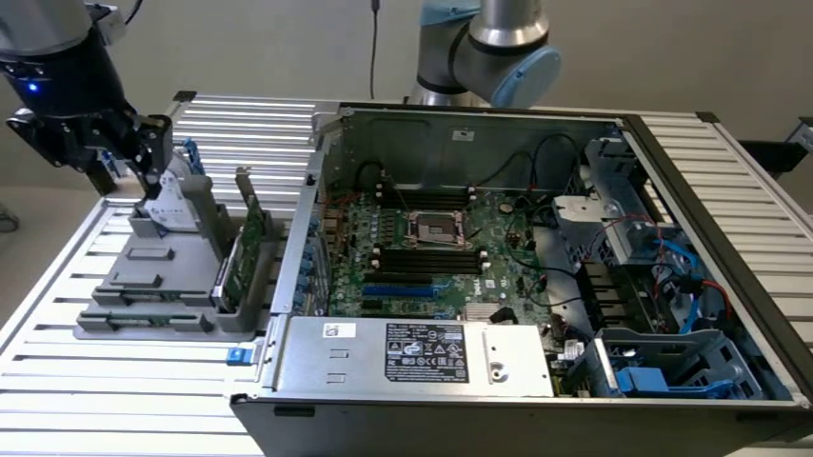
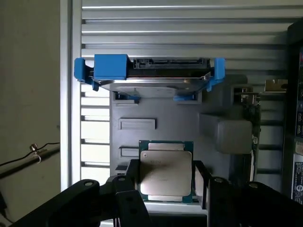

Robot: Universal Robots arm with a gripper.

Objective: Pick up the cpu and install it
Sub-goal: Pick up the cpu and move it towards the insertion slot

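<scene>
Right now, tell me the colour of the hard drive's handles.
The handles on the hard drive are blue, clearest in the wrist view.
</scene>
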